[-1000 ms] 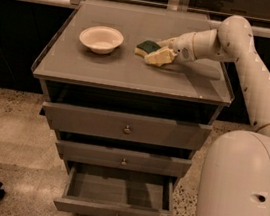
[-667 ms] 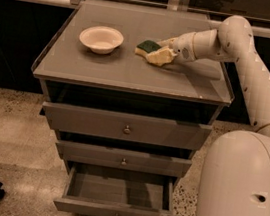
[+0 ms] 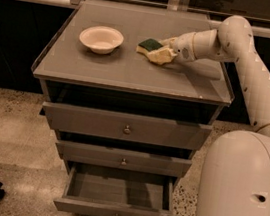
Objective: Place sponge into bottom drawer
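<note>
Gripper (image 3: pixel 168 48) sits low over the cabinet top (image 3: pixel 130 71), right of centre, its tip against the sponge (image 3: pixel 152 46); it has closed on the sponge. That sponge lies on the top with its green side facing up and back. To the left, well apart from it, stands a cream bowl (image 3: pixel 101 39). Down the front, the top drawer (image 3: pixel 127 127) and middle drawer (image 3: pixel 123 159) stick out slightly, while the bottom drawer (image 3: pixel 115 211) is pulled well out, its inside bare
</note>
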`<state>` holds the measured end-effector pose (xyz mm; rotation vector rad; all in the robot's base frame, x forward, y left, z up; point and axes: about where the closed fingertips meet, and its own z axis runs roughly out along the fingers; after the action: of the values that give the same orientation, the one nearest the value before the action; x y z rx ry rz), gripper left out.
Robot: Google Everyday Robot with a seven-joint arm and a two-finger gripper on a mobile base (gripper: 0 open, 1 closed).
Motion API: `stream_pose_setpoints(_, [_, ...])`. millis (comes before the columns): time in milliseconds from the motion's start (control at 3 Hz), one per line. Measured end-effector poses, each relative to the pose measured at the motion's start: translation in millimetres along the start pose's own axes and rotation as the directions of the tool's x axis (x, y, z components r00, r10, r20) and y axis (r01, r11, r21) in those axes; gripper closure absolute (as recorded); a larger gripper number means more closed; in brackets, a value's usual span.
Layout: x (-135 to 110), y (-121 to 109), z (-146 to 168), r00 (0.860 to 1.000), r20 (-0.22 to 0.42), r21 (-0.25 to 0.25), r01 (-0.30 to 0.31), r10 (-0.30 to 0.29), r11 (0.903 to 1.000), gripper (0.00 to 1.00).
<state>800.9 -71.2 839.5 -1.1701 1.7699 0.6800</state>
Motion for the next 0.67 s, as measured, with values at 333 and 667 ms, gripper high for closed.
stream_pose_setpoints(333, [-4.2,10.6,-14.0,1.0,0.001,0.022,0.005,-0.005,0.9997,1.0])
stream_pose_setpoints(667, [-36.4,29.2,-68.6,0.999,0.006,0.146,0.041,-0.042,0.9884,1.0])
